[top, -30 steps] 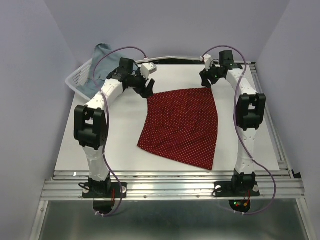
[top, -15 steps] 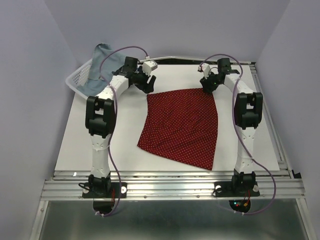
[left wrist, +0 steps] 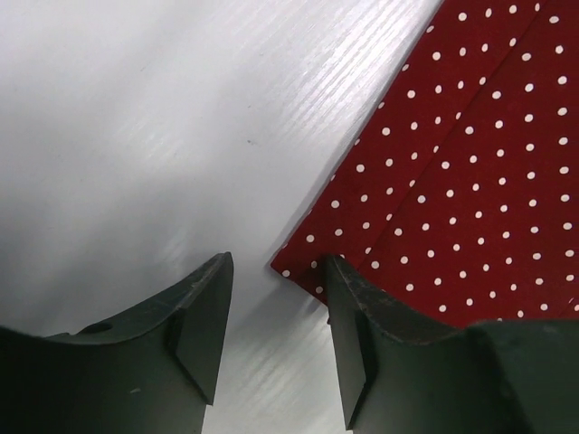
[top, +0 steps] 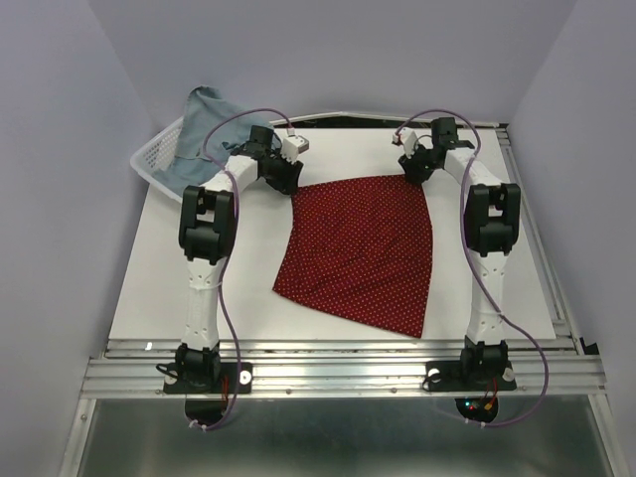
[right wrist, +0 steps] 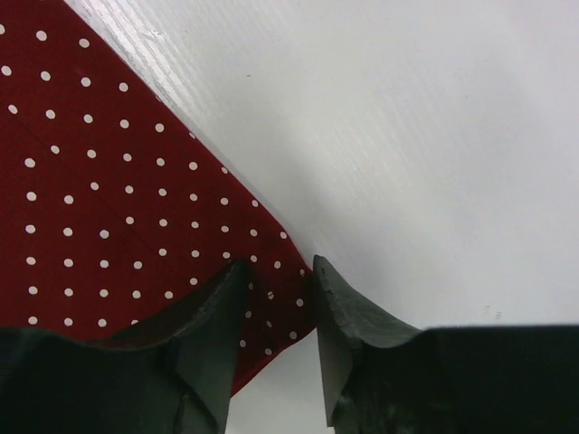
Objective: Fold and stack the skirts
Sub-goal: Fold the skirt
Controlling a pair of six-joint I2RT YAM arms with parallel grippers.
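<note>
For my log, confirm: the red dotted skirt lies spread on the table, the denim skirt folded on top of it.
Wrong: the top view shows the denim skirt in the basket; the red dotted skirt lies spread on the table.

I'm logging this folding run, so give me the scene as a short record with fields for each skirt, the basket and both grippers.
Red dotted skirt: spread flat on the table, not folded
Basket: far left, at the table's edge
Denim skirt: heaped in the basket
Left gripper: open, low at the red skirt's far left corner, one finger over cloth, one over bare table
Right gripper: open with a narrow gap, low over the far right corner
Stack: not yet started
</note>
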